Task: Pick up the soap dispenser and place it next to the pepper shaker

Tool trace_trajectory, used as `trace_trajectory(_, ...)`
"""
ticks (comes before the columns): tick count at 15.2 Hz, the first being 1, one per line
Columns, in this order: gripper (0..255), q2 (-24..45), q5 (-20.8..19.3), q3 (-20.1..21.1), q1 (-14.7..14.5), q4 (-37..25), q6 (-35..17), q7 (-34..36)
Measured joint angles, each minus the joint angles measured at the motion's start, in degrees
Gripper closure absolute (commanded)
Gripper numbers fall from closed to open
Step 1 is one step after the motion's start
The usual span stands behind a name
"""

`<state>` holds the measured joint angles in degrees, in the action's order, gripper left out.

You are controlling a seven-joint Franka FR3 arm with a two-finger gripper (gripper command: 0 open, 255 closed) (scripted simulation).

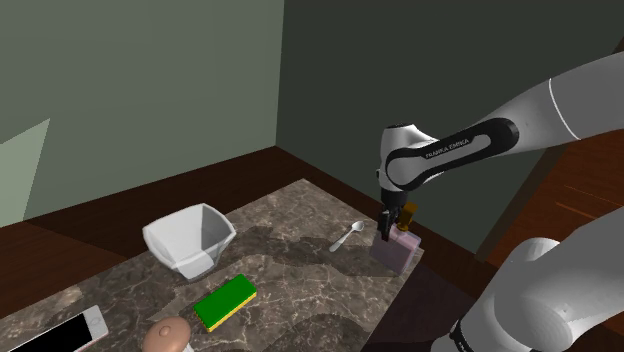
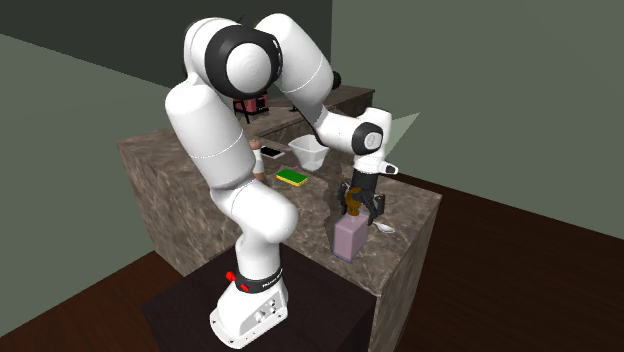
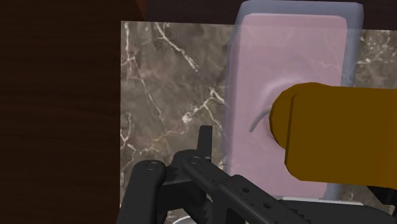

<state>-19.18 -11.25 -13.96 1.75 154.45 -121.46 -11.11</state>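
Note:
The soap dispenser has a pale pink block body and an amber pump head. It stands upright near the marble counter's end, at the shoulder view's right. My black gripper hangs straight down over it, at the pump's height, and is open. In the wrist view one finger stands beside the amber pump with part of the pink body between them; the pump hides the other finger. The pink body lies under the pump. The brown, rounded pepper shaker sits far off, at the counter's near left edge.
A white bowl, a green and yellow sponge, a spoon and a white phone lie on the marble counter. The spoon is close beside the dispenser. The counter's edge drops to dark wood floor just past it.

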Motion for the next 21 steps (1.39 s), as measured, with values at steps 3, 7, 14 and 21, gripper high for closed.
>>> trace_trajectory(3, 0, 0.06, -0.01, -0.02, 0.0, 0.01, -0.08, -0.01)
trace_trajectory(7, 255, 0.04, 0.0, -0.01, 0.01, 0.0, -0.07, -0.02)
trace_trajectory(14, 255, 0.04, 0.01, -0.01, 0.0, 0.0, -0.08, -0.02)
trace_trajectory(21, 255, -3.46, 0.13, 0.5, 0.09, -2.18, 5.6, -0.24)
